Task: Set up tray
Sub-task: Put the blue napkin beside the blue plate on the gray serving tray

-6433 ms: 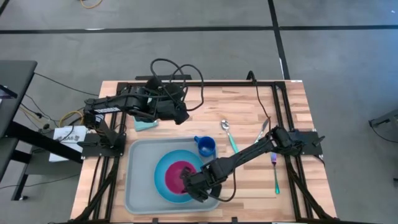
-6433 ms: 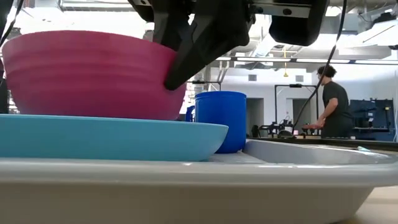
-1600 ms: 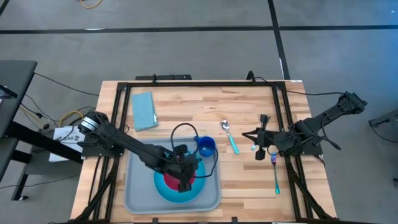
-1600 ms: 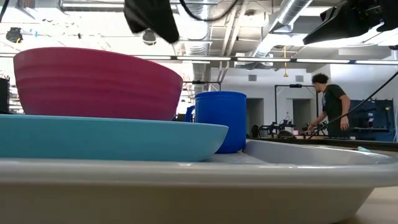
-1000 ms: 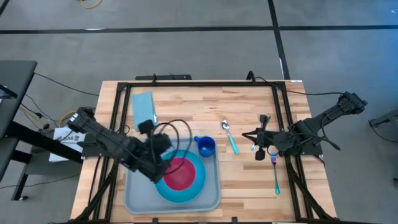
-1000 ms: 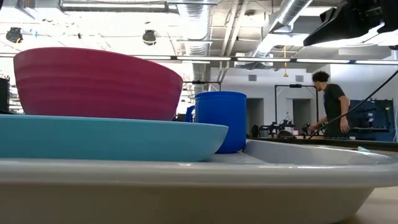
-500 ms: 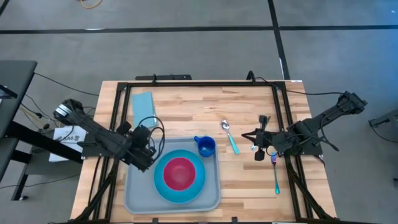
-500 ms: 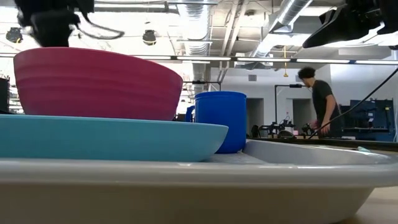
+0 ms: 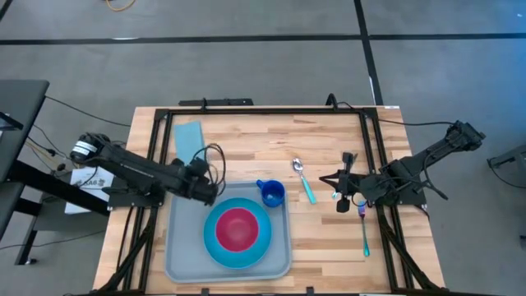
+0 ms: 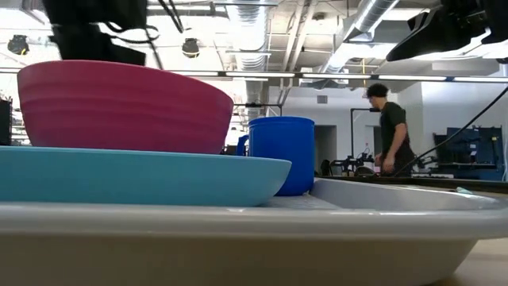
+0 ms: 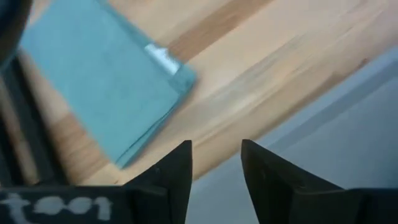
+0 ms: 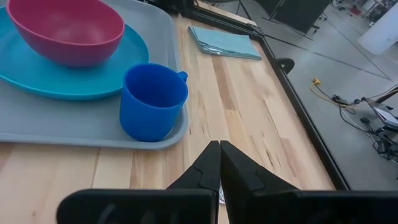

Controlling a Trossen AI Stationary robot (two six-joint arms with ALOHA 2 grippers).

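The light grey-blue tray (image 9: 178, 247) lies on the near part of the wooden table. On it rest a bright blue plate (image 9: 214, 248) with a magenta bowl (image 9: 238, 228) on it, and a blue cup (image 9: 272, 194) at its far right corner. A folded teal napkin (image 9: 190, 138) lies flat on the table beyond the tray's far left corner. My left gripper (image 11: 216, 163) is open above the tray's far left rim (image 11: 348, 118), near the napkin (image 11: 102, 81), touching nothing. My right gripper (image 12: 219, 163) is shut over the table, right of the cup (image 12: 152, 102).
A spoon (image 9: 302, 178) with a teal handle lies right of the cup. A fork (image 9: 364, 234) lies near the table's right edge. A black frame (image 9: 246, 110) borders the table. In the low view a person (image 10: 389, 131) stands in the room behind.
My left gripper has gone from high over the table beyond the tray's far edge toward the table's near edge and down, to the tray's far left corner near the napkin. The person in the room has walked toward the picture's left.
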